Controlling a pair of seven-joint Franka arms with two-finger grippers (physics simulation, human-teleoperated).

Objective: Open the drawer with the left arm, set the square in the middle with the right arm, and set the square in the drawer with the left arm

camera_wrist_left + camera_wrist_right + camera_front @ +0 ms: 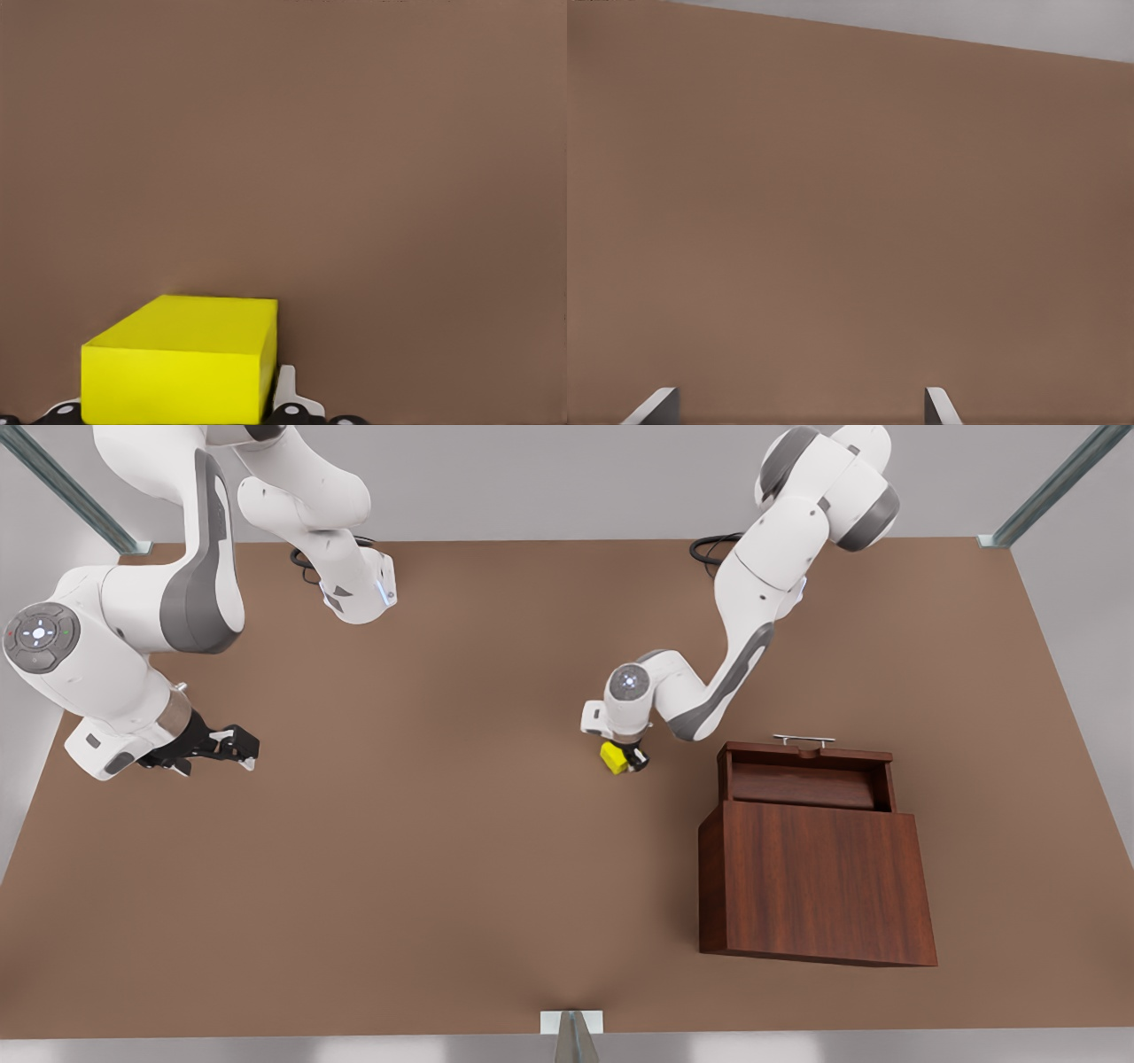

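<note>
The square (611, 757) is a small yellow cube held at the middle of the brown tabletop (425, 850), just left of the drawer in the front view. My left gripper (625, 760) points down and is shut on it. In the left wrist view the square (182, 363) sits between the fingers, one pale finger (285, 390) against its side. The drawer (811, 784) stands pulled out of the reddish-brown cabinet (815, 877), its silver handle (804, 739) toward the back. My right gripper (237, 747) waits open at the front view's left, its fingertips (656, 405) apart over bare table.
Both arm bases with black cable loops (709, 549) stand at the table's back edge. Metal frame posts (1054, 487) rise at the back corners, and a small bracket (571, 1023) sits at the front edge. Bare tabletop lies between the two grippers.
</note>
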